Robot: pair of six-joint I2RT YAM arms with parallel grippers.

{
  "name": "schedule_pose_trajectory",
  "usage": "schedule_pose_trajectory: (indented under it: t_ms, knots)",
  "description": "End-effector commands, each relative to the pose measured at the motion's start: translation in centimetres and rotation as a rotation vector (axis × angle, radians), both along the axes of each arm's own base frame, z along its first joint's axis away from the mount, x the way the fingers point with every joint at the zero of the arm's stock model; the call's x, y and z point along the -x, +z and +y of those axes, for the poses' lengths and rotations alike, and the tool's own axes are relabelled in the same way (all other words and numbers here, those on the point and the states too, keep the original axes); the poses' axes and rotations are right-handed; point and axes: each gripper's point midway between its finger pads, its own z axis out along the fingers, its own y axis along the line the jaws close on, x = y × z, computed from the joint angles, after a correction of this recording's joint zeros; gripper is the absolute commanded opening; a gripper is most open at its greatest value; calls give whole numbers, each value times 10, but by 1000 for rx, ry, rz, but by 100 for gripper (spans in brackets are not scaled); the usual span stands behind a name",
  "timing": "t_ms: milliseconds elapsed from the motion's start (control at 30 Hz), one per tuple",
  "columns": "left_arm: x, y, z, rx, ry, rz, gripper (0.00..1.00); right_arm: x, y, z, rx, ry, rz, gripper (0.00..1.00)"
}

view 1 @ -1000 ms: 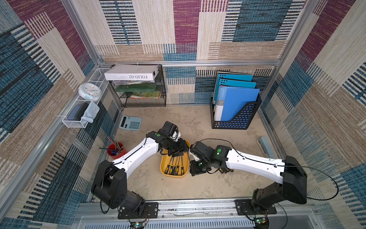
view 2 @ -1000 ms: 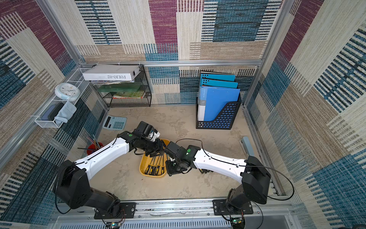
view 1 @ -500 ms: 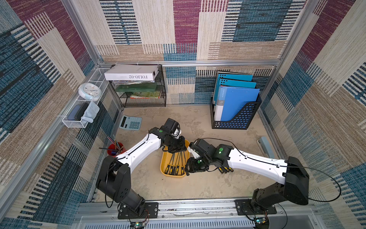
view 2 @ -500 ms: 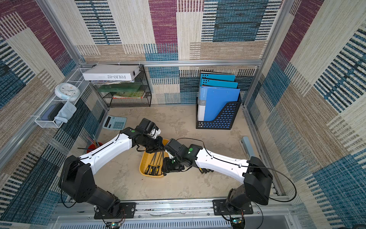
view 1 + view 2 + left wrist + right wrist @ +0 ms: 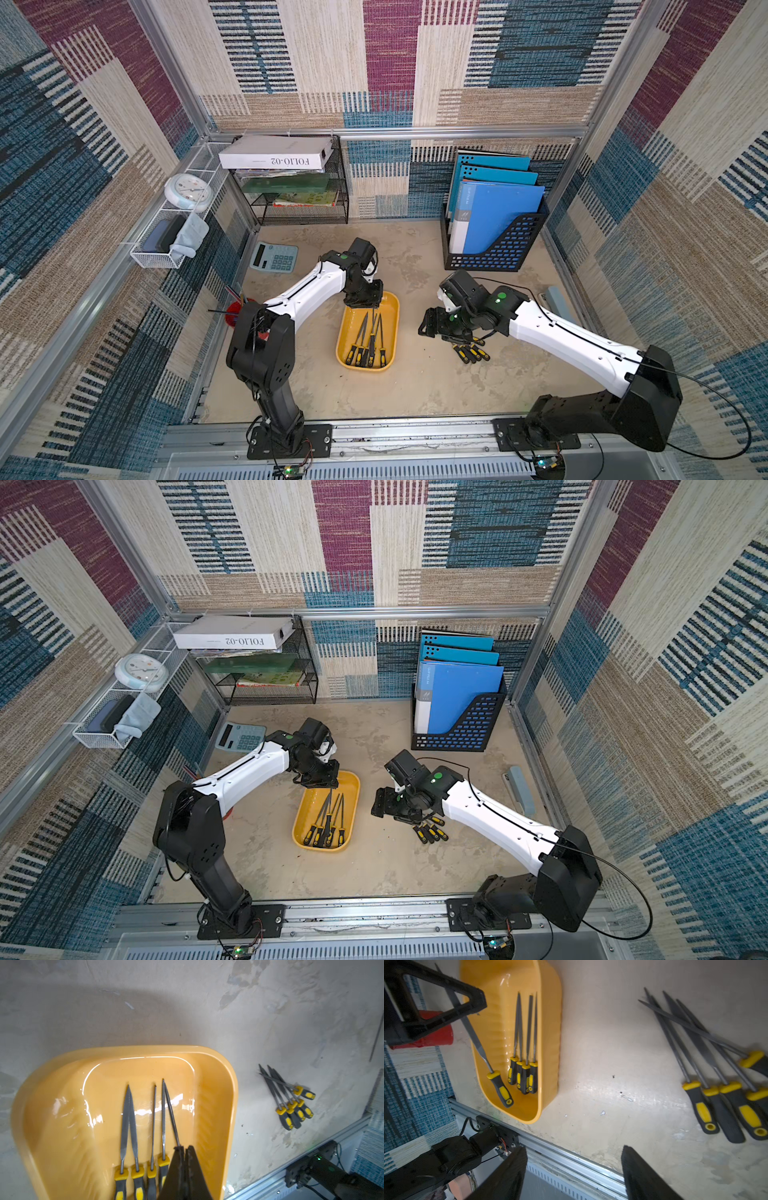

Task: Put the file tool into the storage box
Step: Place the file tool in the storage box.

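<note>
**Left jaws clenched on a file over the storage box, right jaws released**

Far left, by the wall: a red cup [image 5: 235,316], with a calculator [image 5: 274,258] on the table [image 5: 415,386] further back. Next, reaching in over the far end of the yellow storage box [image 5: 350,328] — left jaws, clenched on the grey blade of the file tool [image 5: 477,1043]. Seen in the right wrist view slanting down from the black finger [image 5: 452,1001], tip poking out past the grip, black-and-yellow handle low inside the box beside the other handles. Contact between handle and box floor: impossible to tell. Lying flat in the box, four more files [image 5: 523,1072], side by side, handles toward the robot's base, points toward the far end (two of the blades meeting at the tips in the left wrist view).

Right of the box, over a bare strip of table — right jaws, released and wide apart, nothing between the fingers [image 5: 508,1174]. Just beyond, partly under the right arm, a small heap of loose files [image 5: 471,351] on the table, well apart from the box, handles bunched together, blades fanned and overlapping. Further back on the right, a black holder [image 5: 498,253] of blue folders.
</note>
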Motion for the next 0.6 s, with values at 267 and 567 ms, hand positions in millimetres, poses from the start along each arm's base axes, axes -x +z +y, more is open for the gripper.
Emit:
schedule_pose_trajectory:
  t_ms: [267, 567]
  knots:
    - [12, -46, 10, -84, -32, 54, 0, 21, -68, -60, 374, 66, 139, 74]
    - [23, -54, 15, -94, -27, 75, 17, 10, -88, -71, 475, 126, 103, 72]
